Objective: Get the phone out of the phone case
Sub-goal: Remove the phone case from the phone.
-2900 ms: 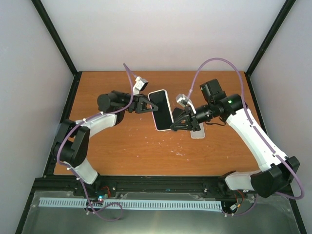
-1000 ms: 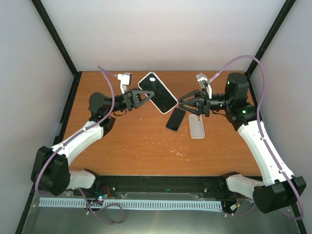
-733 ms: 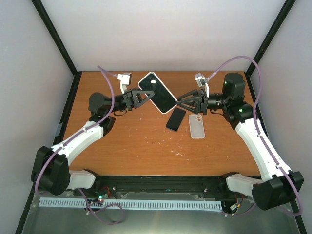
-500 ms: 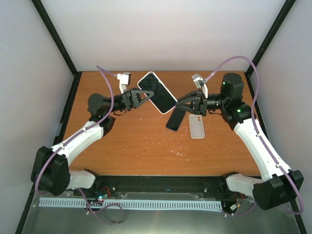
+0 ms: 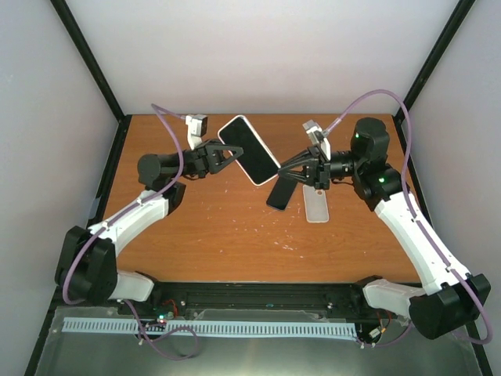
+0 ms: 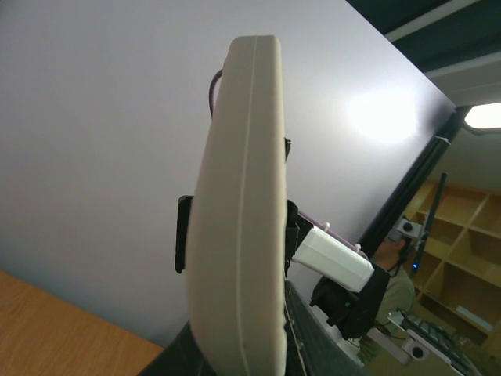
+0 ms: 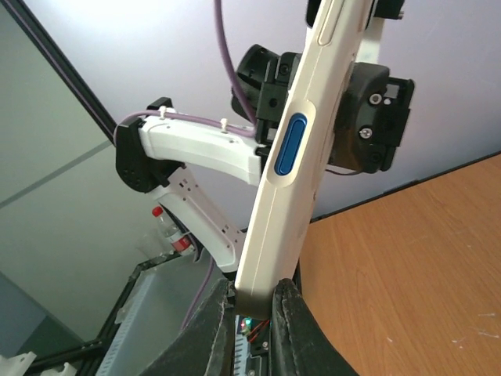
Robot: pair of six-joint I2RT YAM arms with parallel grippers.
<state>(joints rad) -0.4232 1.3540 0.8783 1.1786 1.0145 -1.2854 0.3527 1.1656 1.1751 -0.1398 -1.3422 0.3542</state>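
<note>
A phone (image 5: 250, 149) with a dark screen sits in a cream phone case (image 5: 270, 171) and is held in the air over the back middle of the table. My left gripper (image 5: 228, 155) is shut on its left side. My right gripper (image 5: 285, 174) is shut on the case's lower right corner. In the right wrist view the case (image 7: 291, 180) runs up edge-on with a blue side button, and its bottom corner is pinched in my right gripper (image 7: 254, 304). The left wrist view shows the case (image 6: 239, 219) edge-on, filling my left gripper (image 6: 243, 348).
A black phone (image 5: 280, 194) lies flat on the wooden table (image 5: 203, 235) below the held one. A clear empty case (image 5: 317, 207) lies just to its right. Black frame posts (image 5: 94, 70) and grey walls enclose the table.
My right gripper has moved left to the case's lower corner and shut on it. The left arm has shifted the cased phone slightly up and left.
</note>
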